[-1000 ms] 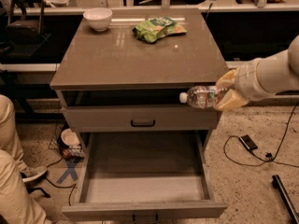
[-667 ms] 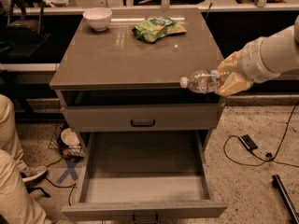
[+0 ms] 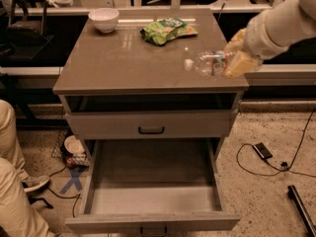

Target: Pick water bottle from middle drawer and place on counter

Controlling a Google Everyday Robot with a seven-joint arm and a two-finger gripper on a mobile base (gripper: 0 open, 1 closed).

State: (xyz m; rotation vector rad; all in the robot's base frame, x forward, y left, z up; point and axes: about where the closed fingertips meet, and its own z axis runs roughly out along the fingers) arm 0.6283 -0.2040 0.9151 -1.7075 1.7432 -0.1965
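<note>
My gripper (image 3: 232,58) comes in from the upper right and is shut on the water bottle (image 3: 205,63), a small clear bottle with a white cap and a reddish label band. It holds the bottle lying sideways, cap to the left, just above the right front part of the counter (image 3: 123,58). The middle drawer (image 3: 153,181) stands pulled open below, its flat grey floor bare.
A white bowl (image 3: 103,19) sits at the counter's back left and a green snack bag (image 3: 168,30) at the back middle. A shallow drawer front with a black handle (image 3: 151,130) is above the open drawer. A person's leg (image 3: 12,181) is at the left. Cables lie on the floor at the right.
My gripper has lifted the water bottle from beside the counter's front edge up and over the counter's right front part.
</note>
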